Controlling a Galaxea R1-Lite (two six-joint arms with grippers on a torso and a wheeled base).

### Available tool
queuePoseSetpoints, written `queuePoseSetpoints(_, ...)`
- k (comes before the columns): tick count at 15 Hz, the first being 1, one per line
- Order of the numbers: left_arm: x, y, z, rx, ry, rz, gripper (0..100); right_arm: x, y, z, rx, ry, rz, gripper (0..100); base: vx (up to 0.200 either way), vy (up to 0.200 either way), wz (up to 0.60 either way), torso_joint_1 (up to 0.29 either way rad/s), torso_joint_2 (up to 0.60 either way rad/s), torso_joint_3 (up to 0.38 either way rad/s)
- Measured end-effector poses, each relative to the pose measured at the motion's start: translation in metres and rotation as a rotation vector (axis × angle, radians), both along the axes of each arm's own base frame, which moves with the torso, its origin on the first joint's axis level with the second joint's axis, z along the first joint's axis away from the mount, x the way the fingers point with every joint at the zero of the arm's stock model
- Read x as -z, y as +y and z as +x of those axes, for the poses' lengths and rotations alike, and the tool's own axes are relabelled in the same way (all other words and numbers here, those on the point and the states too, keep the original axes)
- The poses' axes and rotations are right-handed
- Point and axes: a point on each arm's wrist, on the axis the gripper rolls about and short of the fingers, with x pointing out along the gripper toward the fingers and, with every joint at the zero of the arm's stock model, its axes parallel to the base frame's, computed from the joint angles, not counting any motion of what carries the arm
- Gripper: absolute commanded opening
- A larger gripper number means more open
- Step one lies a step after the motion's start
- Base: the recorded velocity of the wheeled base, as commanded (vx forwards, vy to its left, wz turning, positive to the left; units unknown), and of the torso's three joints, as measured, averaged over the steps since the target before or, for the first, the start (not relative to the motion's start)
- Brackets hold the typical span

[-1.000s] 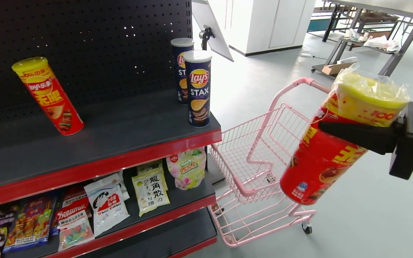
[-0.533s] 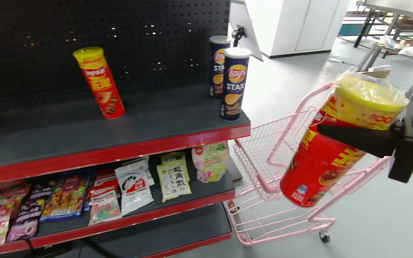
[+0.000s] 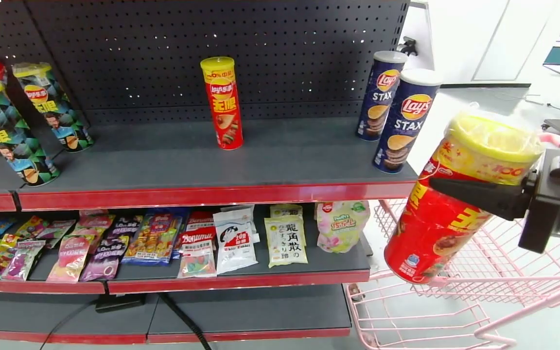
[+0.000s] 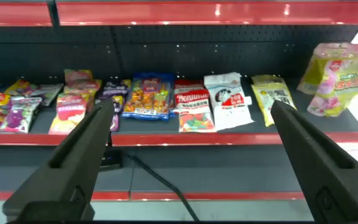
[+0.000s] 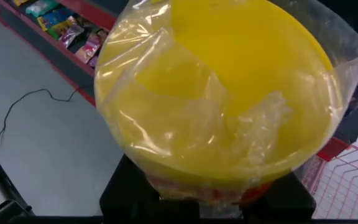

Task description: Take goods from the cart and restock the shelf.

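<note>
The right gripper [image 3: 455, 192] had fingers clamped on the tilted red chip can [image 3: 426, 233], above the cart [image 3: 455, 301] off the shelf [image 3: 212, 194]'s right end. The left gripper [image 4: 191, 106] had fingers apart. The can wanted righting before going in, clear of the blue cans [image 3: 401, 129].

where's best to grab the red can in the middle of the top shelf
Probably grip the red can around mid-body, coming in level from the front with a finger on each side. It stands upright and slim with open shelf either side, and the pegboard closes off the back.
</note>
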Motion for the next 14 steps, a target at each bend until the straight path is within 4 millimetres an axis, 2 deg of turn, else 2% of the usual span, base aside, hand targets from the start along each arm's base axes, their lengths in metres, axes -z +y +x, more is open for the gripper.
queuePoseSetpoints(5, 0.0001, 0.0, 0.0, 0.001, 0.0, 0.0, 100, -0.0007, -0.0006, -0.0005, -0.013, -0.073, -0.032, 0, 0.0, 0.2, 0.0, 0.005, 0.0, 0.0)
queuePoseSetpoints(13, 0.0001, 0.0, 0.0, 0.001, 0.0, 0.0, 100, 0.0006, 0.0008, -0.0006, -0.066, -0.074, -0.025, 0, 0.0, 0.2, 0.0, 0.002, 0.0, 0.004)
queuePoseSetpoints(14, 0.0001, 0.0, 0.0, 0.0, 0.0, 0.0, 100, 0.0006, 0.0006, -0.001, -0.067, -0.075, -0.024, 0, 0.0, 0.0, 0.0, 0.0, 0.0, 0.0)
